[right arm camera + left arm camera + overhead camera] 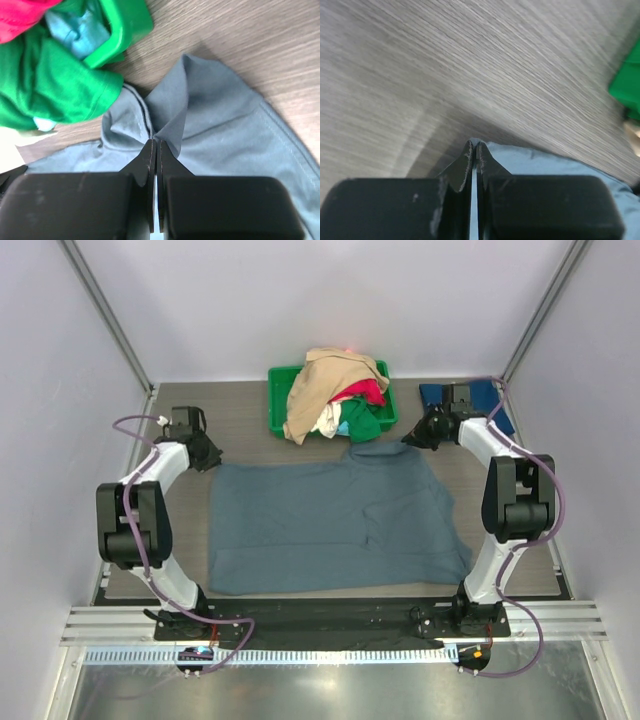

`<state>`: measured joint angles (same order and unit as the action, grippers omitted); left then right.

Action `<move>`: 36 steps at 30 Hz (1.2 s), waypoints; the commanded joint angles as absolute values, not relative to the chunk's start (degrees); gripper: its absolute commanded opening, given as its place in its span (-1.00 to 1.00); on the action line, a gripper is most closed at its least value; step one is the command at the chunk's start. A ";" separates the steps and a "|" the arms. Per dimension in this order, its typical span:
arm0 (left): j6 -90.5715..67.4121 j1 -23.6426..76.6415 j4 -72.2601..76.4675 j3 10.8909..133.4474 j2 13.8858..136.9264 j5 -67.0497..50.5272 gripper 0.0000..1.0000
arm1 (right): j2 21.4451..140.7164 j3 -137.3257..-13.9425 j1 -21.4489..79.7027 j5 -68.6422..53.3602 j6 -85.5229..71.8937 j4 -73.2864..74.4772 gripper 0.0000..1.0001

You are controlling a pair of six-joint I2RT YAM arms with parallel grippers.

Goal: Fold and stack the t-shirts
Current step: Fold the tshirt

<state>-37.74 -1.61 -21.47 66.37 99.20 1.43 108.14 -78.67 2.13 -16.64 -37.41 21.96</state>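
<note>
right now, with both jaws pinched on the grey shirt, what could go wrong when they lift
The left jaws hold only a corner tip of the grey-blue shirt, so it may slip free. The green shirt hangs out of the bin right beside the right jaws' pinch and could get dragged along.

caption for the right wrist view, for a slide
Right gripper pinches a raised fold of the slate grey-blue t-shirt next to the green bin.

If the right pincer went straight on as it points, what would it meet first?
The grey-blue t-shirt: the right pincer is shut on a raised fold of it, with more cloth ahead; depth is unclear. The green bin sits left of that line.
</note>
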 commanded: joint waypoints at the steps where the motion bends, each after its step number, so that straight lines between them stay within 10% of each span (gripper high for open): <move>1: -38.67 -1.41 -21.45 64.17 94.23 0.97 -1.00 | 102.40 -77.26 2.02 -16.70 -37.53 21.27 -0.97; 36: -41.31 -1.49 -20.39 46.76 74.71 7.29 -0.99 | 61.97 -49.58 -4.66 -12.74 -36.04 30.14 -0.98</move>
